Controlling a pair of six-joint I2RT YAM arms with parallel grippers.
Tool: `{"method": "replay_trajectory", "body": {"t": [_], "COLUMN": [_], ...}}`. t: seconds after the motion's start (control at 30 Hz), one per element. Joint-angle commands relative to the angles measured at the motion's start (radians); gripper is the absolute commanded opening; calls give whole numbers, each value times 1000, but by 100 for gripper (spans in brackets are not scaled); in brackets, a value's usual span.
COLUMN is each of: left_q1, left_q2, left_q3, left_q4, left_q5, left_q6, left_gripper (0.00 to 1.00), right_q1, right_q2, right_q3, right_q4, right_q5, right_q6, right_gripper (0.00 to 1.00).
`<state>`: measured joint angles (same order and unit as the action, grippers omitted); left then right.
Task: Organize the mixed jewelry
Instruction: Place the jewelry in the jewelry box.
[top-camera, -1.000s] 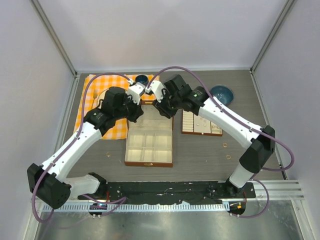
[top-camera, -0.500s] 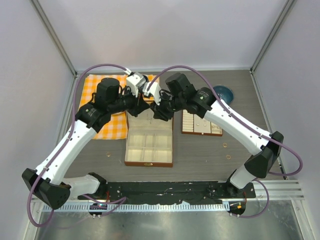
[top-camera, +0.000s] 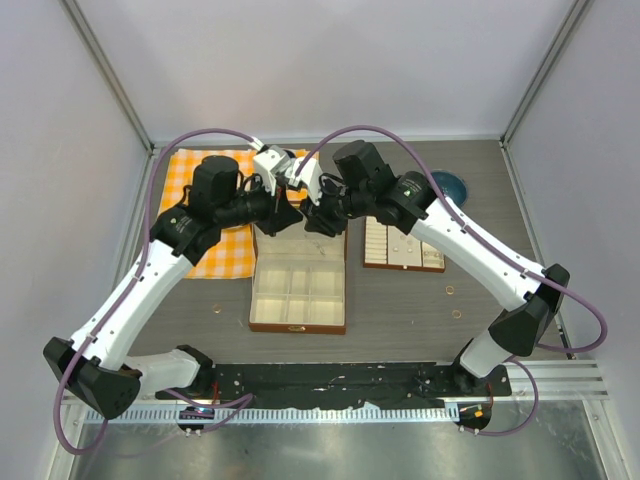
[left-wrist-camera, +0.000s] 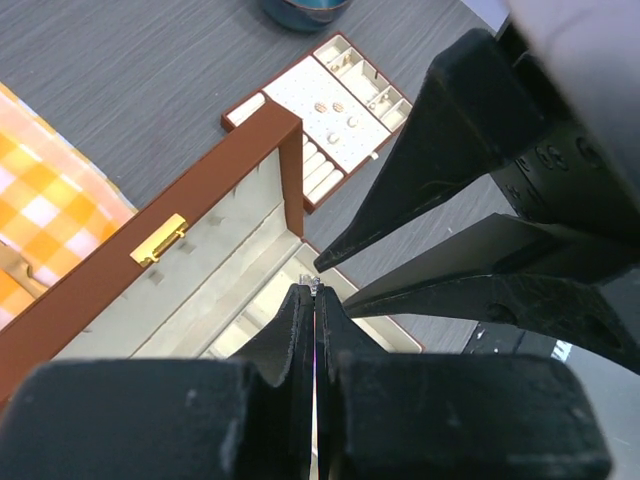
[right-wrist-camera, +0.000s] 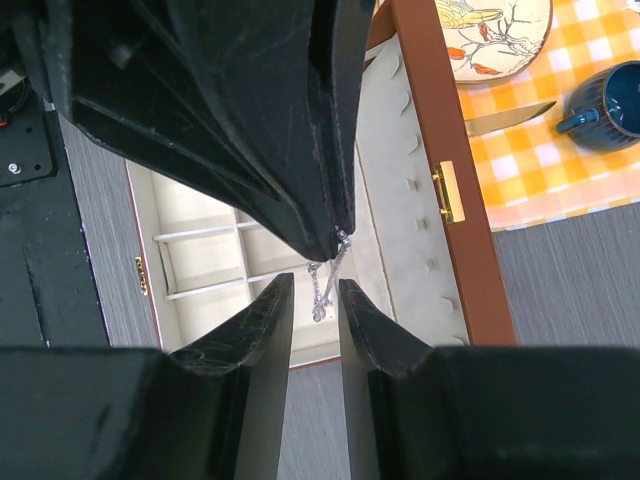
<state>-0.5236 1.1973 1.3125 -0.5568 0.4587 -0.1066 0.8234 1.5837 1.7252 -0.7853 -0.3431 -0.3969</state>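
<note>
At the far left of the table (top-camera: 400, 300) lies the checked cloth (top-camera: 215, 255). One of the rings (top-camera: 215, 308) sits just off its near corner.

The left end effector (left-wrist-camera: 315, 292) is closed, its tips pinching the top of the chain (right-wrist-camera: 322, 290). The chain hangs as a short silver strand over the open box (top-camera: 298, 295), just in front of the upright lid (left-wrist-camera: 150, 260).

The chain looks very light and limp, so it will likely swing, bunch and snag on the dividers. It is also thin enough to slip out of a loose pinch. The best hold is probably close under the present grip, with the pads square across the links, not low on the free tail.

The right end effector (right-wrist-camera: 312, 285) is open, with a finger on each side of the strand and apparently not touching it.

To the right are the tray (top-camera: 403, 250), two more rings on the table, and the bowl (top-camera: 450, 183).

From above, the arms hide part of the chain. The left wrist view shows only a glint at the tips. The pendant cannot be made out, though the small cluster at the strand's lower end may be it.
</note>
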Motion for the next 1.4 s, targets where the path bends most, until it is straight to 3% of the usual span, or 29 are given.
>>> {"method": "replay_trajectory", "body": {"t": [0.0,1.37], "left_q1": [-4,5], "left_q2": [-27,-13], "left_q3": [45,88], "left_q4": [1,23], "left_q5": [44,143], "left_q6": [-25,-117], "left_gripper": [0,0], "right_q1": [0,-1], "right_q2": [-24,-60], "right_q3": [24,-50], "right_q4": [50,126], "right_q5": [1,33], "right_q6": [-2,12], "right_gripper": [30,22]}}
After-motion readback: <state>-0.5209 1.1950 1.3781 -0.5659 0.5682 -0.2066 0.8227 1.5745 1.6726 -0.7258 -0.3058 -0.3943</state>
